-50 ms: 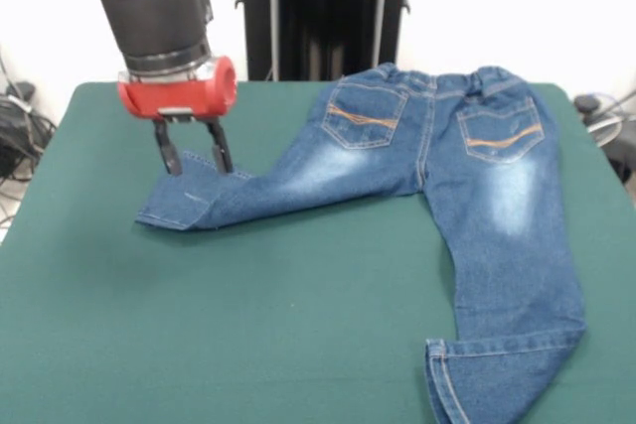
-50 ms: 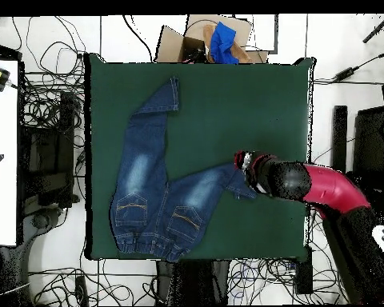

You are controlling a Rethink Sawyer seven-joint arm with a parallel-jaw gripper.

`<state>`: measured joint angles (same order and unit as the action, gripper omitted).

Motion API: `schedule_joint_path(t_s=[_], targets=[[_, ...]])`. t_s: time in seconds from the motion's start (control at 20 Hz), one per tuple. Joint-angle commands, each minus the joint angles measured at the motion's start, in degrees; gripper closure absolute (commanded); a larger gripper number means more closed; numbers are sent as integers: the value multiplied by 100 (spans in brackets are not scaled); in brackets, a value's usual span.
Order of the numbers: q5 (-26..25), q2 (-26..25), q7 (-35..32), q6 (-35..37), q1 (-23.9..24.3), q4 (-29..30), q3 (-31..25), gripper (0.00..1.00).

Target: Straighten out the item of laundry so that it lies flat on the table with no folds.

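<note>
The item of laundry (image 1: 427,161), a small pair of blue jeans with faded patches and orange pocket stitching, lies back-up on the green table (image 1: 248,325). Its waistband is at the far edge. One leg runs straight toward the near right corner, and its hem (image 1: 442,379) is turned over. The other leg bends sideways to the left, with its end (image 1: 184,204) creased. My gripper (image 1: 194,159) stands upright over that leg end, open, with both fingertips well above the cloth. In the overhead view the jeans (image 2: 159,200) form a V on the table (image 2: 251,96), and the red wrist covers the gripper (image 2: 245,164).
A cardboard box (image 2: 197,41) holding a blue object sits just beyond the table's top edge in the overhead view. Cables ring the table. A white surface (image 2: 2,152) stands at the left. The table's near-left area in the front view is bare green cloth.
</note>
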<state>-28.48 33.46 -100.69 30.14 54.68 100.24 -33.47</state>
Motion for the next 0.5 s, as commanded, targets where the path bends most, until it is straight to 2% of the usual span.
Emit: schedule_joint_path(t_s=[0.05, 0.5], targets=[[-860, -533, 856, -609, 112, 492, -316, 0], [-1286, -763, 1191, -257, 158, 154, -494, 0]])
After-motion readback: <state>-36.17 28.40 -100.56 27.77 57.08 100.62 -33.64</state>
